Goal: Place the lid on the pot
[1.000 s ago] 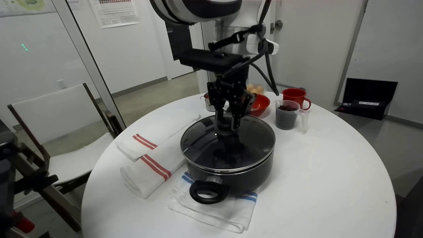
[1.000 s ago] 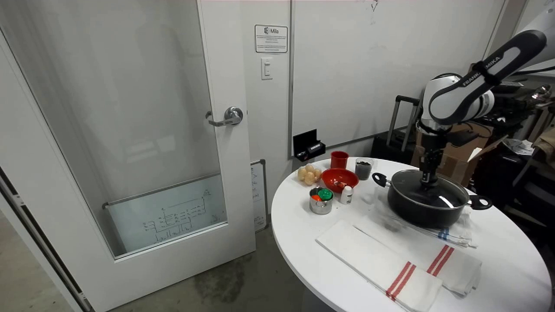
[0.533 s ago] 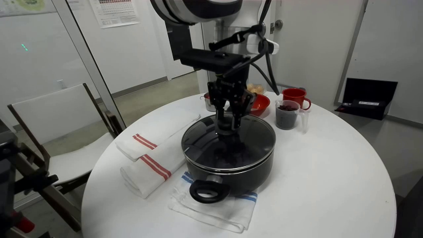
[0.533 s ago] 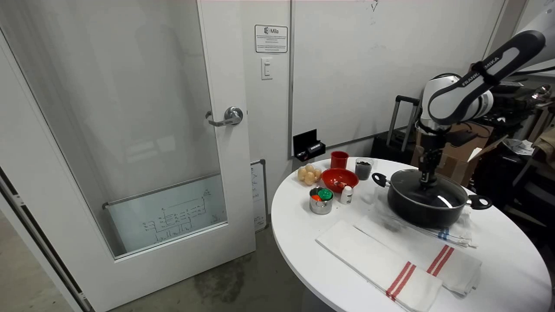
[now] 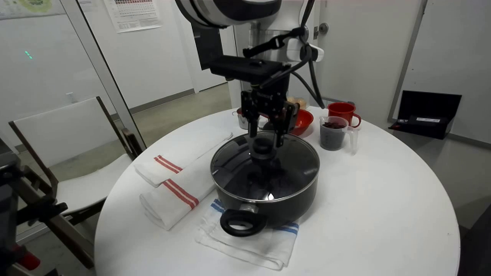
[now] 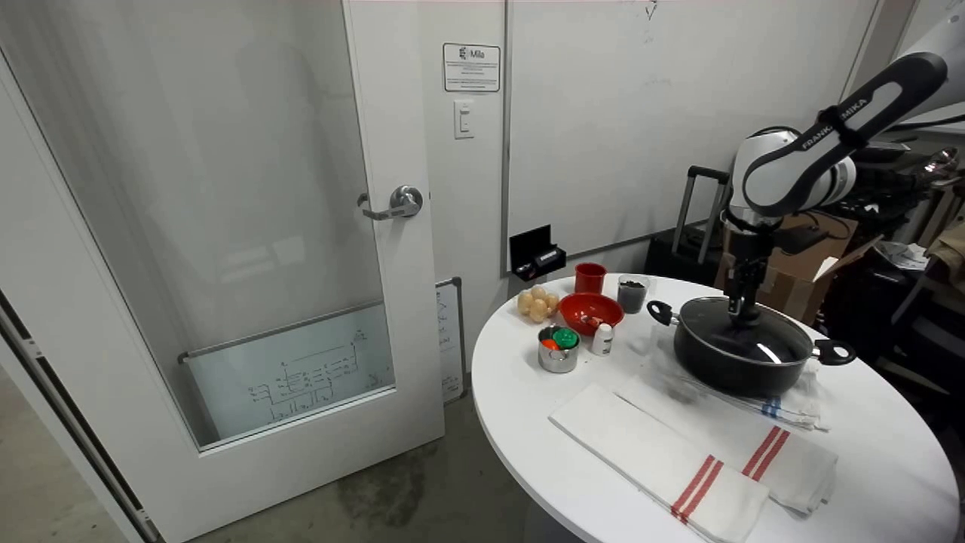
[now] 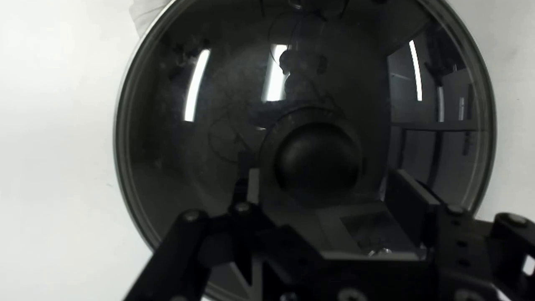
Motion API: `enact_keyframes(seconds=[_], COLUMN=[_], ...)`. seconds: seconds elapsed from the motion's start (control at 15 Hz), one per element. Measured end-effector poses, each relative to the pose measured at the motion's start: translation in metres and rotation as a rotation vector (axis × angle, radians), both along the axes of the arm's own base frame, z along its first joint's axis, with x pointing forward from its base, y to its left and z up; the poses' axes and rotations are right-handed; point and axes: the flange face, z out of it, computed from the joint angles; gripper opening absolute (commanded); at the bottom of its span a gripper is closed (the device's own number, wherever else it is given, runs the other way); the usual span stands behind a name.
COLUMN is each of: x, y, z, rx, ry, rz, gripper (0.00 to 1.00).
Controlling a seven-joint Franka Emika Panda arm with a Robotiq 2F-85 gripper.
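The jaws of the gripper (image 5: 266, 138) are spread, and the knob (image 7: 317, 156) stands between them; in the wrist view a gap shows on each side of it. The lid (image 5: 264, 176) lies directly below the jaws, on top of the pot (image 5: 285, 211), and looks well seated. I judge that the step in hand is the release. The next move should go straight up, with the jaws wide, not to catch the knob.
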Motion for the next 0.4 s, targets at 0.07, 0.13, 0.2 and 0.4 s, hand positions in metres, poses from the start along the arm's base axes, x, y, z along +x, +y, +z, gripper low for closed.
enact_keyframes(seconds=[0.07, 0.13, 0.2, 0.4], x=[0.0014, 0.0027, 0.0036, 0.0051], y=[0.0007, 0.0011, 0.0013, 0.0016], z=[0.0011, 0.0022, 0.0032, 0.0046], rx=[0.001, 0.001, 0.000, 0.000], ry=[-0.003, -0.006, -0.009, -0.013], rz=[0.001, 0.002, 0.002, 0.003], gripper=[1.00, 1.00, 1.00, 1.00])
